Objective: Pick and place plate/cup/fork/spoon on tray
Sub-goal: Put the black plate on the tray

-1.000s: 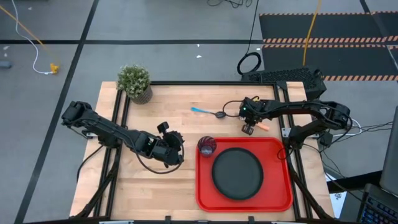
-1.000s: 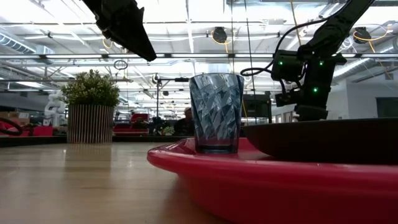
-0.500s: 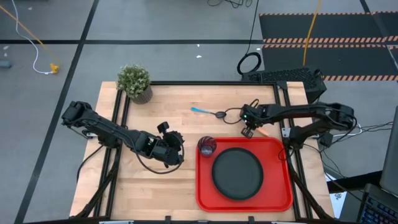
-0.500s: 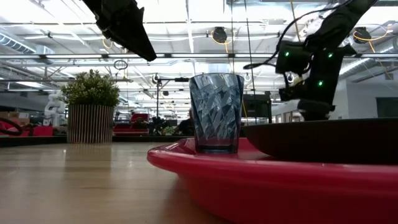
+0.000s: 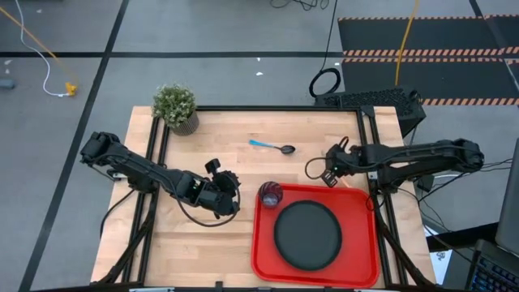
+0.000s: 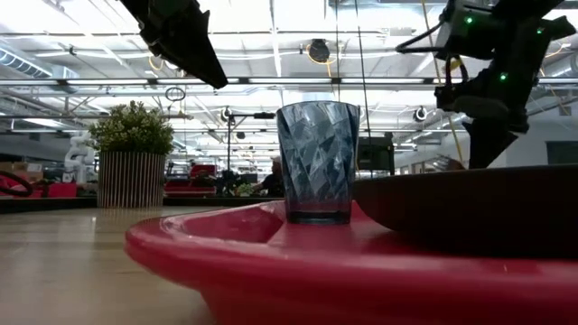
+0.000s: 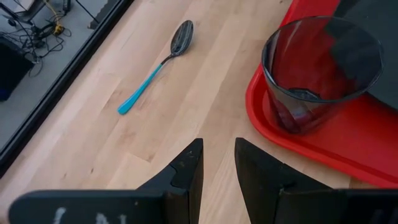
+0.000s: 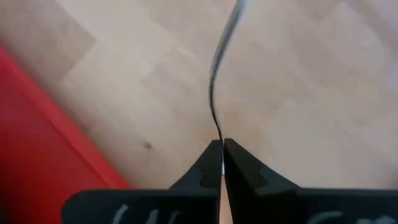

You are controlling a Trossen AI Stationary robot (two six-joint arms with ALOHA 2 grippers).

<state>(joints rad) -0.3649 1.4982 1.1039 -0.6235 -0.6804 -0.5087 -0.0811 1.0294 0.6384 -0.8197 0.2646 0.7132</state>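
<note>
High view: right gripper [image 5: 330, 175] fingers pinched shut on slim silver-tined fork [image 8: 221, 81], lifted for red rectangular plastic tray [image 5: 263, 251]; left gripper [image 7: 217, 163] fingers narrowly parted, empty, parked above bench [image 5: 203, 251].

grey concrete floor [image 5: 203, 32] all around the light wooden table [image 5: 211, 235], dark lines crossing it. at one o'clock beyond the table, black mats [image 5: 422, 36] edged in orange-and-black hazard stripes [image 5: 430, 53]. a pale cable [image 5: 36, 45] trails in at ten o'clock, ending in a yellow plug [image 5: 70, 89]. a potted plant [image 5: 175, 106] sits at the table's eleven o'clock corner. from table height, a busy hall behind: bright ceiling strip lights [image 6: 271, 23], pipes and beams overhead.
</note>
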